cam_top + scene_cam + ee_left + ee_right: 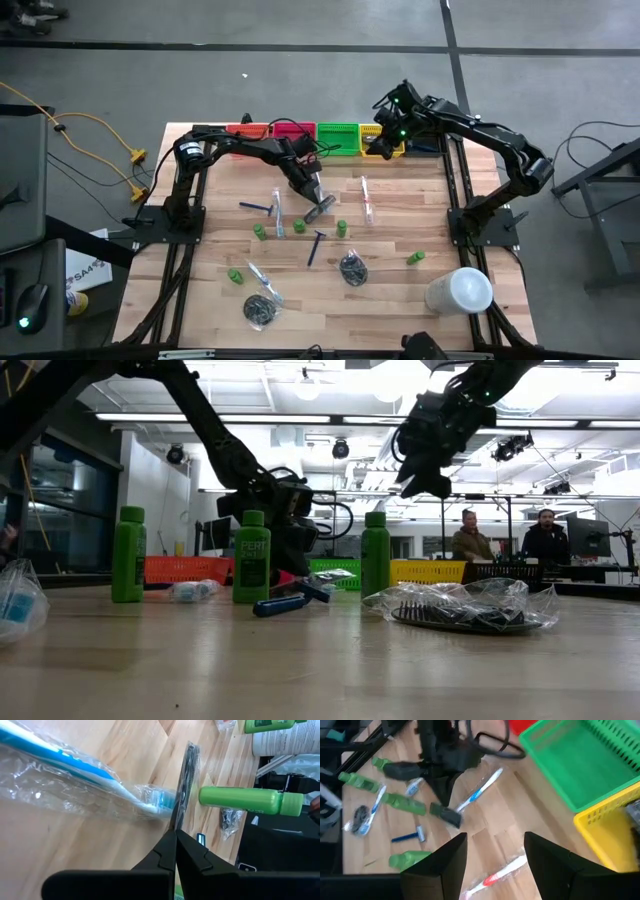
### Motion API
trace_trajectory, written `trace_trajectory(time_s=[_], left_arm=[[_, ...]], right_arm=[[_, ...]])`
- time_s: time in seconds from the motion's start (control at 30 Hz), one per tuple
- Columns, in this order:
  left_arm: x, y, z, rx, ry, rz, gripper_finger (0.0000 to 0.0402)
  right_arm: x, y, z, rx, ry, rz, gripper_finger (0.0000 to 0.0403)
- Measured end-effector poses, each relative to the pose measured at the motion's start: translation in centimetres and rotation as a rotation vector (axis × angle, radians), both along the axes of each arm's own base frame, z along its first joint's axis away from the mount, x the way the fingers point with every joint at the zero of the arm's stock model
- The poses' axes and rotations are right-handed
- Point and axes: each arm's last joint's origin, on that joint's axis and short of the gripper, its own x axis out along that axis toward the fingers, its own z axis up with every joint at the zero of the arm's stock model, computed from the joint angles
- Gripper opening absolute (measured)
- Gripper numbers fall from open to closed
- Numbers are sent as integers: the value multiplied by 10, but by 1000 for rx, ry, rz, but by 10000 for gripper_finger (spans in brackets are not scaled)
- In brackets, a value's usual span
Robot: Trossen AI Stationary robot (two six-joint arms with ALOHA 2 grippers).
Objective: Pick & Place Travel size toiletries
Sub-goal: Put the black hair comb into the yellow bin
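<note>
My left gripper (313, 196) is at the table's middle, shut on a grey comb (321, 208). The comb shows edge-on in the left wrist view (184, 785), next to a clear-wrapped white-blue toothbrush (75, 775) and a standing green bottle (245, 800). Green bottles (342, 228), dark-blue razors (316, 245), more toothbrushes (366, 198) and dark round bundles (352, 268) are scattered on the wood. My right gripper (492, 855) hangs open, high over the far right by the yellow bin (385, 140), holding nothing. My left gripper pinches the grey comb by its near end (176, 827) between its two fingertips. The fingers slant down from the table's far left, and the comb lies crosswise to them. Whether its free end (192, 747) touches the wood I cannot tell.
Red (250, 131), pink (292, 132), green (338, 138) and yellow bins line the far edge. A large white cylinder (460, 290) lies at the near right. Two people (470, 540) sit in the room beyond the table. Bare wood shows at the near middle.
</note>
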Motion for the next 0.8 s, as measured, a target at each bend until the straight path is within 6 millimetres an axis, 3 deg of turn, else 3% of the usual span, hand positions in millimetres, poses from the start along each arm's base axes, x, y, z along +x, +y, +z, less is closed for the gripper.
trace_trajectory(time_s=[0.23,0.5,0.8], left_arm=[[0,0,0,-3,-6,-2,1],[1,0,1,0,-12,-3,0],[1,0,1,-1,-12,-3,0]], right_arm=[[12,20,-16,52,-38,130,191],[23,36,-56,140,-93,47,191],[54,40,-98,311,-102,28,191]])
